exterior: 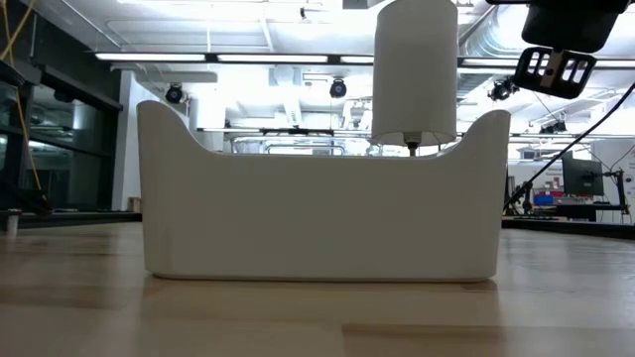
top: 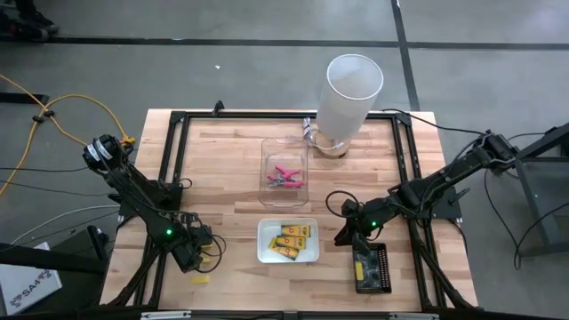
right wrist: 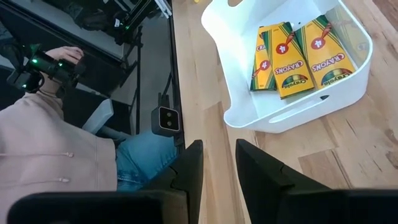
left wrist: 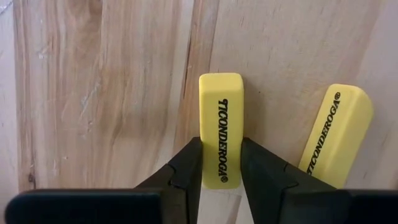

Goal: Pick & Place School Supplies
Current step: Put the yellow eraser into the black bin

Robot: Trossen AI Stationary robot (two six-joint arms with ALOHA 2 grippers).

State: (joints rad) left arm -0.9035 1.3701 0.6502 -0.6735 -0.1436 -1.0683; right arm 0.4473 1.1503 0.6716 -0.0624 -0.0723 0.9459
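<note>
High view looks straight down on the whole table (top: 231,151); low view sits at tabletop height, close against the white tray (exterior: 317,213), which the right wrist view shares (right wrist: 249,93)

Several yellow-orange crayon packets (top: 290,240) lie flat, side by side, in the white tray (top: 263,253) at lower centre of the high view; each reads "CRAYONS". A pink-handled scissor-like tool (top: 284,176) lies in the clear tray (top: 267,153) just above it. At lower left, one yellow eraser (left wrist: 221,132), printed "TICONDEROGA", sits pinched between the left claw (left wrist: 220,163) fingers; a second yellow eraser (left wrist: 333,136) lies beside it on the counter (left wrist: 99,93), tilted.
</note>
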